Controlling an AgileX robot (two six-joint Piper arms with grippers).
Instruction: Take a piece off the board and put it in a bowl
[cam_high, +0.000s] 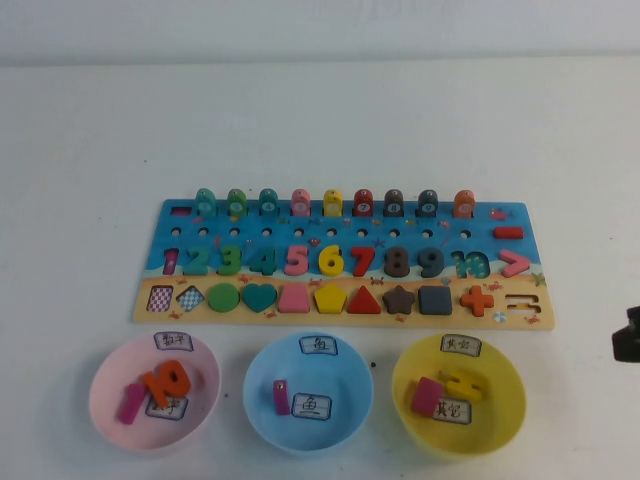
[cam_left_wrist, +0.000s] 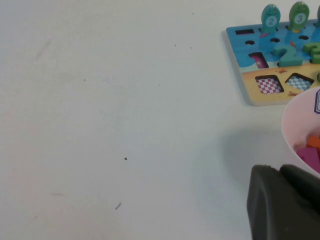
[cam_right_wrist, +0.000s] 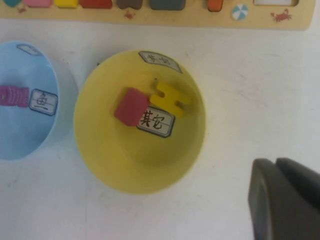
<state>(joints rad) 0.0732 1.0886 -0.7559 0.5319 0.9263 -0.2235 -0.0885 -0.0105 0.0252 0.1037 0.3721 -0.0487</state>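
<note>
The small pinkish-red wooden chevron piece (cam_high: 515, 264) sits at the long blue-and-tan wooden board's (cam_high: 340, 312) right end above the yellow round plastic bowl (cam_high: 505, 425), with the red minus bar (cam_high: 508, 232) just behind it as a likely mistaken pick, while the right hand (cam_high: 628, 345) waits beside that board end and the left hand (cam_left_wrist: 285, 205) hangs near the pink bowl (cam_left_wrist: 300, 125), both grippers closed and empty.

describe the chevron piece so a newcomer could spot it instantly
On the long blue puzzle board, follow the number row to its right end, just past the 10. The piece is a small flat pinkish-red ">" there, angled, unlike the straight red minus bar above it.
</note>
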